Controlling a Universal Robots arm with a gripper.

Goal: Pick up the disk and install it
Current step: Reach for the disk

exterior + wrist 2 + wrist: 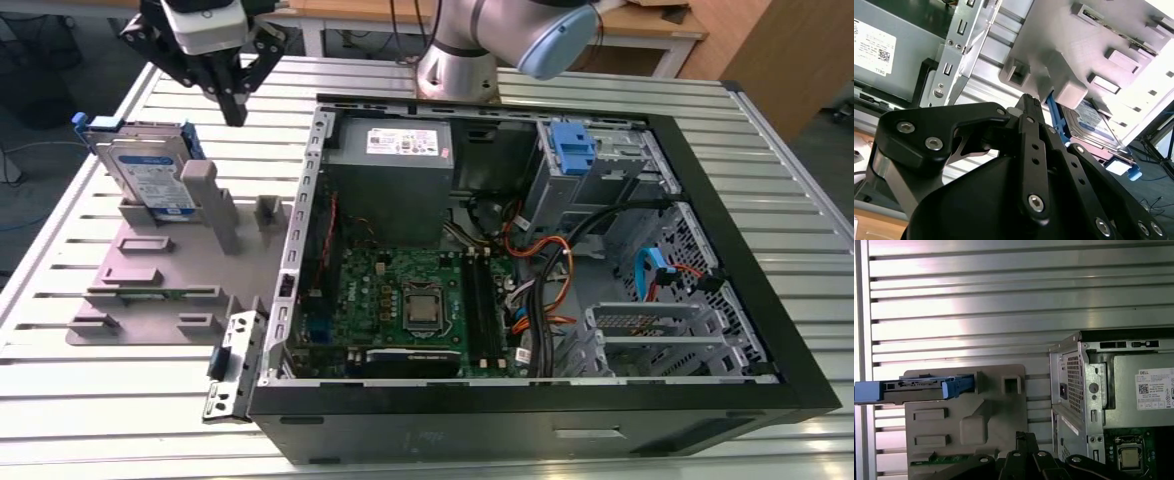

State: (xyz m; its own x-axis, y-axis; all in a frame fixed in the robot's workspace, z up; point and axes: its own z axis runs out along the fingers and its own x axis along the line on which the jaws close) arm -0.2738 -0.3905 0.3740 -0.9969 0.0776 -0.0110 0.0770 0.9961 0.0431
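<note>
**A:** The disk [144,172] stands on edge in the grey holder [147,290], far out on the exterior view's left, on the slatted table [80,400]. It hasn't been lifted, so I'd say no part of the job is done.

**B:** Agreed. The first wrist view has it edge-on [914,387], seated in the holder's slot with its blue end tab poking out past the side. Nothing is gripping it.

**A:** Moving right, the pincer [236,108] hangs above the holder, near the disk's upper corner but apart from it.

**B:** And how is it set?

**A:** Its fingers are pinched together to a point with nothing between them. Both wrist views agree: the black tips meet over the holder and touch neither it nor the disk.

**B:** So it's empty-handed. And further right?

**A:** The open computer case [534,420] lies on its side with the board exposed. There's a grey power box [394,150] at the back, and beyond it a blue bracket [570,145] up in the drive bay.

**B:** The disk is well apart from that bay.

**A:** Right, there's the whole width of the holder plus the case wall between them. My read is that both the pick-up and the fitting are left to do.
</note>
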